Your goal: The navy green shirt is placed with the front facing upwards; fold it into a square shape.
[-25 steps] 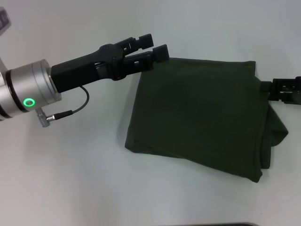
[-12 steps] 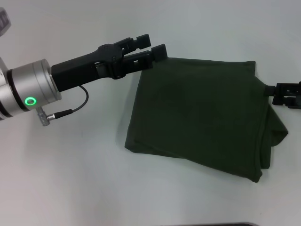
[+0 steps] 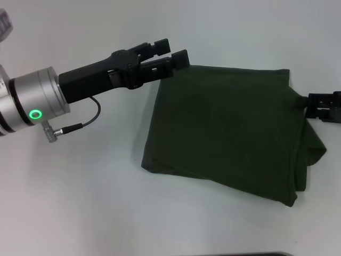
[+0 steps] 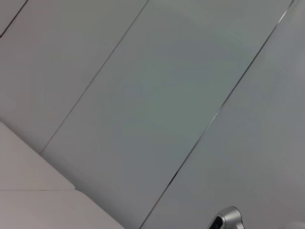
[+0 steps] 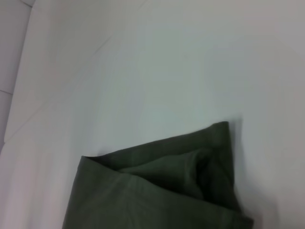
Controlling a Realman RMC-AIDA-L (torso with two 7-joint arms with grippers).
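Head view, left to right: the left arm, with a silver wrist cuff (image 3: pixel 33 100) carrying a lit green ring and a thin black cable (image 3: pixel 80 121) looping below it, reached in from the table's left edge, and the left gripper (image 3: pixel 171 53) hovered near the far left corner of the navy green shirt (image 3: pixel 229 128), its two black fingers (image 3: pixel 160 44) parted by a narrow gap with no cloth visibly between them, the lower finger well above the fabric edge. The shirt lay on the white table (image 3: pixel 80 202) right of centre, folded into a rough four-sided, nearly square shape with plain dark fabric uppermost and looser layers bulging along its right side. The right gripper (image 3: pixel 310 104) entered from the table's right edge and met the shirt's right side near the far right corner; whether it gripped the cloth could not be told. Right wrist view: stacked folded layers of the shirt (image 5: pixel 167 191) lay on the table surface (image 5: pixel 143 71). Left wrist view: pale panelled surfaces and a silver and black object at the bottom edge
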